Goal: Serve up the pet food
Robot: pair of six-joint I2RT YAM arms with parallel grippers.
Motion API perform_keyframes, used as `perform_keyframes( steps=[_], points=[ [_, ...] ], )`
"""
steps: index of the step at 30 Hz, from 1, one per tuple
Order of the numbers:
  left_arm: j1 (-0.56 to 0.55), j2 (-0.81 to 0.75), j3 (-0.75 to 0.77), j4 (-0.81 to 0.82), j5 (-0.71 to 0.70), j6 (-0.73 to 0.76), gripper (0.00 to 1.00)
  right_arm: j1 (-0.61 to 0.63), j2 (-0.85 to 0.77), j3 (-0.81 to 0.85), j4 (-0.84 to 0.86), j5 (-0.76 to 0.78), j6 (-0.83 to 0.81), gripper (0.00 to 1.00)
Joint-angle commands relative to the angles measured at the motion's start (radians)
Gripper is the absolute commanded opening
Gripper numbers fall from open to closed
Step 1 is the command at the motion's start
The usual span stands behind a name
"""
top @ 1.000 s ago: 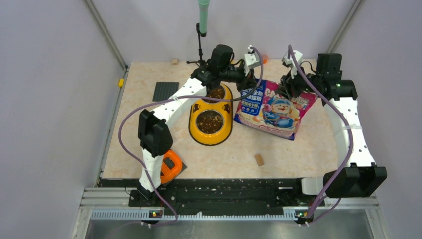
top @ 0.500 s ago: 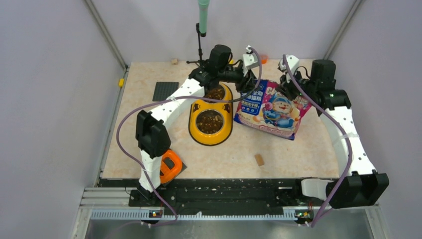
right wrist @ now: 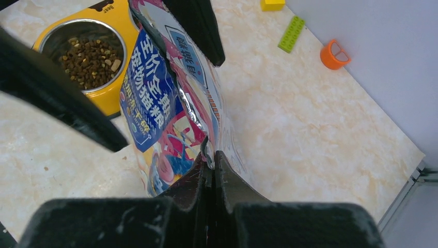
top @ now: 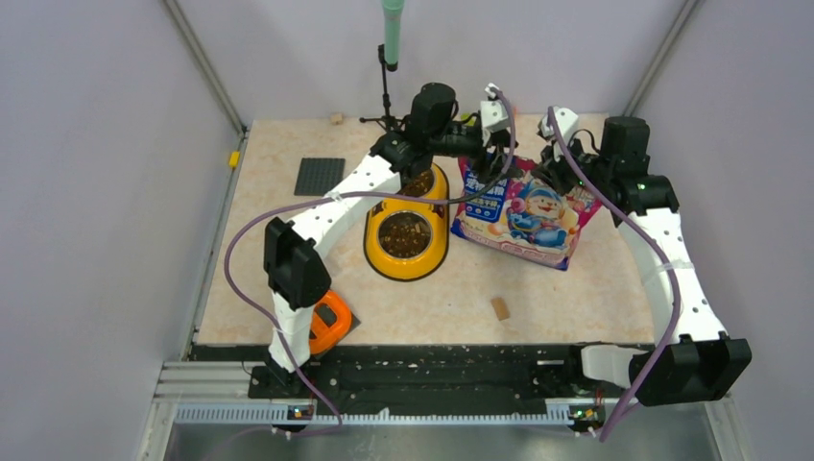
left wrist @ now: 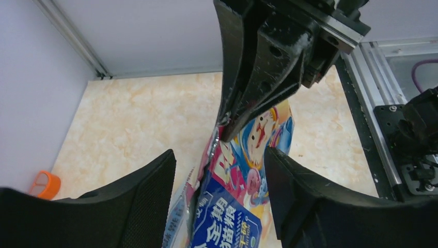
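The left pincer (left wrist: 219, 157) stands wide, one finger on either side of the pink bag (left wrist: 232, 206), whose top edge rises between them. Whether either finger touches the bag cannot be told. Facing it, the right pincer (right wrist: 212, 155) is pressed flat on the bag's foil rim and holds that edge up. The pet food (right wrist: 90, 54) lies in the yellow double bowl (right wrist: 114, 101) on the surface (right wrist: 289, 119), just left of the left pincer and lower.

Dark-brown dry kibble (top: 404, 232) in the yellow double bowl (top: 374, 252), just beside the glossy pink cartoon-print bag (top: 526, 213).
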Motion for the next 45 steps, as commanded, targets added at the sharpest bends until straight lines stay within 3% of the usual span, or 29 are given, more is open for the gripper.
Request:
perform_keyframes(
  steps=[1,3,10,15,20,28,30,31,32,34,35,41,43,45],
  points=[
    [0.001,0.021,0.003,0.155,-0.006,-0.110,0.60,-0.003,-0.029,0.070,0.079,-0.060,-0.011,0.00],
    [0.001,0.026,-0.004,0.195,0.009,-0.152,0.54,-0.004,-0.021,0.088,0.046,-0.074,-0.018,0.00],
    [0.000,0.038,-0.020,0.180,0.049,-0.142,0.57,-0.004,-0.018,0.097,0.000,-0.064,-0.035,0.00],
    [-0.001,0.033,-0.028,0.112,0.075,-0.093,0.73,-0.003,-0.022,0.094,0.001,-0.055,-0.025,0.00],
    [-0.009,0.036,-0.058,0.129,0.071,-0.102,0.63,-0.004,-0.027,0.090,0.001,-0.053,-0.022,0.00],
    [-0.020,0.054,-0.073,0.172,0.007,-0.113,0.73,-0.004,-0.034,0.094,-0.034,-0.049,-0.037,0.00],
    [-0.022,0.054,-0.076,0.193,-0.004,-0.124,0.68,-0.003,-0.038,0.091,-0.044,-0.046,-0.044,0.00],
    [-0.025,0.055,-0.076,0.203,-0.020,-0.133,0.60,-0.004,-0.039,0.091,-0.048,-0.047,-0.047,0.00],
    [-0.028,0.055,-0.073,0.213,-0.033,-0.143,0.49,-0.004,-0.040,0.092,-0.049,-0.047,-0.048,0.00],
    [-0.035,0.057,-0.072,0.225,-0.063,-0.148,0.13,-0.004,-0.043,0.093,-0.050,-0.047,-0.049,0.00],
    [-0.039,0.055,-0.072,0.225,-0.080,-0.147,0.01,-0.004,-0.044,0.094,-0.052,-0.049,-0.051,0.00],
    [-0.055,0.034,-0.078,0.144,-0.167,-0.072,0.00,-0.003,-0.055,0.096,-0.060,-0.003,-0.045,0.03],
    [-0.055,0.027,-0.080,0.125,-0.181,-0.053,0.00,-0.004,-0.052,0.088,-0.074,0.047,-0.043,0.37],
    [-0.054,0.022,-0.080,0.116,-0.188,-0.043,0.00,-0.004,-0.054,0.069,-0.082,0.102,-0.060,0.45]
  ],
)
